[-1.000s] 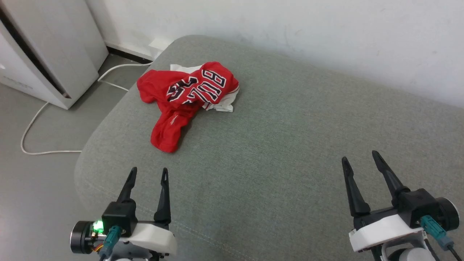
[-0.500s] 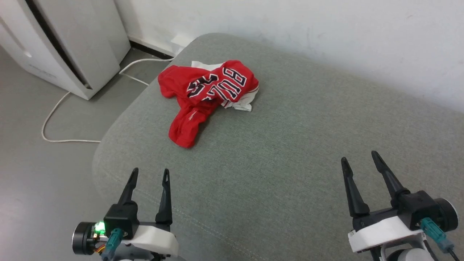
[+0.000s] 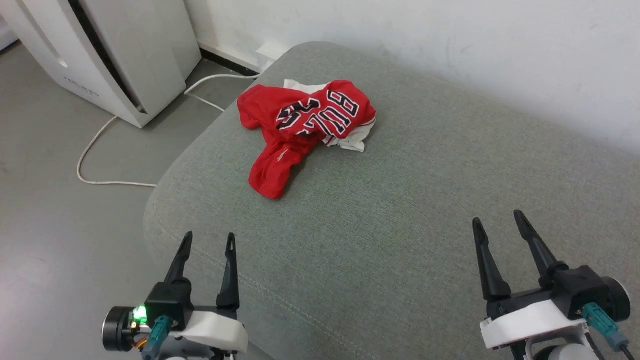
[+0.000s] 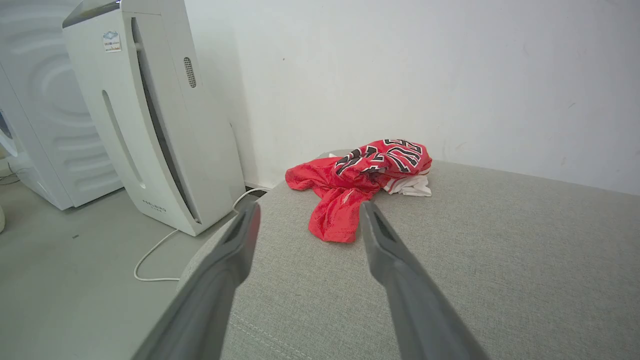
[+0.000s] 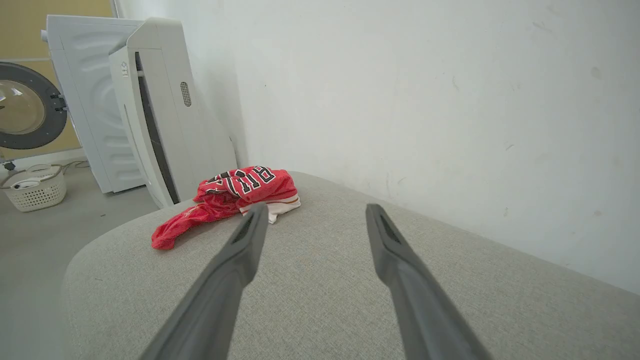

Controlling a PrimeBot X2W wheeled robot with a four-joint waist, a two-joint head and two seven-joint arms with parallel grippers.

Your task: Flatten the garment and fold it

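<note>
Red garment (image 3: 305,115) crumpled in a lumpy heap, laid near the far left corner of the rounded grey woven cushion (image 3: 400,200), left pincer (image 3: 209,234) and right pincer (image 3: 496,216) held wide open, empty.

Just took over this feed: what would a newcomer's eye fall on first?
The crumpled red jersey with black lettering, bunched near the far left corner of the grey cushion. Then the open left gripper and right gripper, both empty, at its near side, and a white tower appliance on the floor at left.
</note>
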